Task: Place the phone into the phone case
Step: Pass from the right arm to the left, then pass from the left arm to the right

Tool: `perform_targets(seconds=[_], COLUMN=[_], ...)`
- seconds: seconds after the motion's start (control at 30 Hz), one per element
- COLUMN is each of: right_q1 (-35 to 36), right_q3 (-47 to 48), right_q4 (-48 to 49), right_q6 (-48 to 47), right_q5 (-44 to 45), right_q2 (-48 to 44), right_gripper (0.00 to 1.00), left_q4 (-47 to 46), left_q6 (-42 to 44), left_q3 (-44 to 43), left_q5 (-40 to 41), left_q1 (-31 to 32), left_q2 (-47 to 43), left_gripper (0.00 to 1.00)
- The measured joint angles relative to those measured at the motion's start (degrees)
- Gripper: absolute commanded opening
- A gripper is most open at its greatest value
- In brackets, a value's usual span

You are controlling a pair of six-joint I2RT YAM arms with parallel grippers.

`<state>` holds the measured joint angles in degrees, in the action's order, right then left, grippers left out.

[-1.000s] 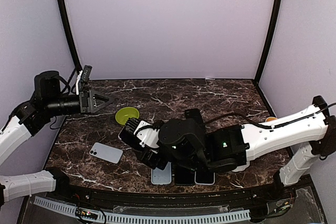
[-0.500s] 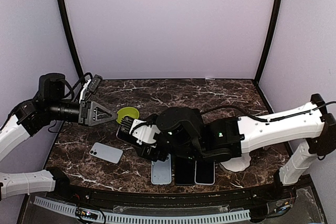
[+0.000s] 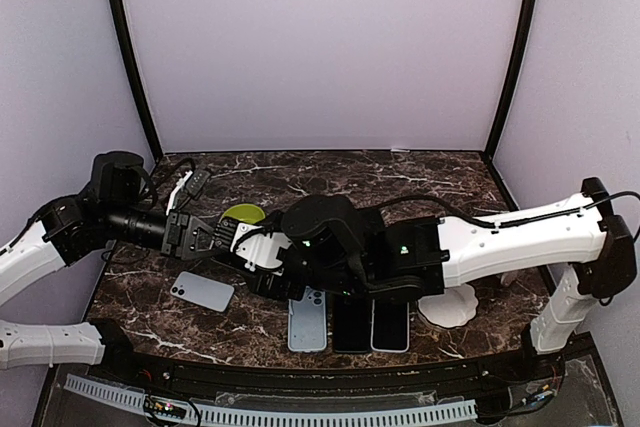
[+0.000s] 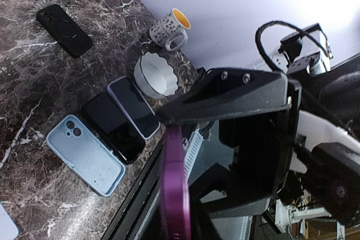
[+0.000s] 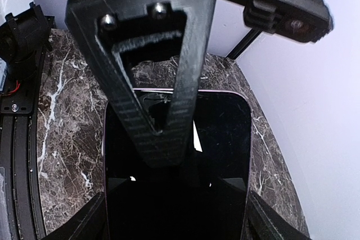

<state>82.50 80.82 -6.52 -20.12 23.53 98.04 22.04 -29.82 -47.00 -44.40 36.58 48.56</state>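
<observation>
The phone (image 5: 225, 139), black-screened with a purple rim, hangs in the air above the table's left half. My right gripper (image 5: 175, 217) is shut across its width, a finger on each long side. In the left wrist view the phone (image 4: 175, 195) shows edge-on, and my left gripper (image 4: 171, 133) is shut on its far end. From above, the left gripper (image 3: 222, 239) and the right gripper (image 3: 262, 265) meet nose to nose. An empty light blue phone case (image 3: 307, 320) lies open side up near the front edge, seen too as the case (image 4: 84, 153).
Beside the case lie a black phone (image 3: 350, 325) and a white-rimmed phone (image 3: 390, 325). A light blue phone-shaped item (image 3: 202, 290) lies front left. A green bowl (image 3: 243, 214), a white bowl (image 4: 156, 75), a mug (image 4: 169, 26) and a black case (image 4: 63, 22) stand around.
My left gripper swung right and down to meet the right one and closed on the phone's end. The right arm carried the phone leftward toward it.
</observation>
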Motion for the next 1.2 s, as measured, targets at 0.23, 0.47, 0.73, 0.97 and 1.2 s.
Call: perform_targets(seconds=[0.23,0.47,0.73,0.97,1.2], right_q1=[-0.07,-0.42,-3.69,-8.0,-18.95], right_q3=[0.57,0.72,-6.4,-14.67,-9.44], right_q4=[-0.15,-1.16,-2.25,-0.31,-6.78], right_q6=[-1.22,1.14,9.2,21.77,42.29], right_q5=[0.09,-0.24,-6.23,-6.69,-1.4], right_q2=[0.26,0.2,-10.16,-25.18,-25.33], right_gripper=[0.05,0.98,0.98,0.98,0.97], left_q4=[-0.07,0.35,0.98,-3.56,-20.09], left_q6=[-1.09,1.09,10.97,24.46,47.67], left_q3=[0.17,0.17,-1.42,-3.19,-3.17], left_q5=[0.37,1.79,10.91,29.18,51.87], left_q1=[0.09,0.22,0.9,4.31,14.8], left_q2=[0.09,-0.15,-2.36,-2.56,3.37], left_gripper=[0.0,0.0,0.0,0.0,0.0])
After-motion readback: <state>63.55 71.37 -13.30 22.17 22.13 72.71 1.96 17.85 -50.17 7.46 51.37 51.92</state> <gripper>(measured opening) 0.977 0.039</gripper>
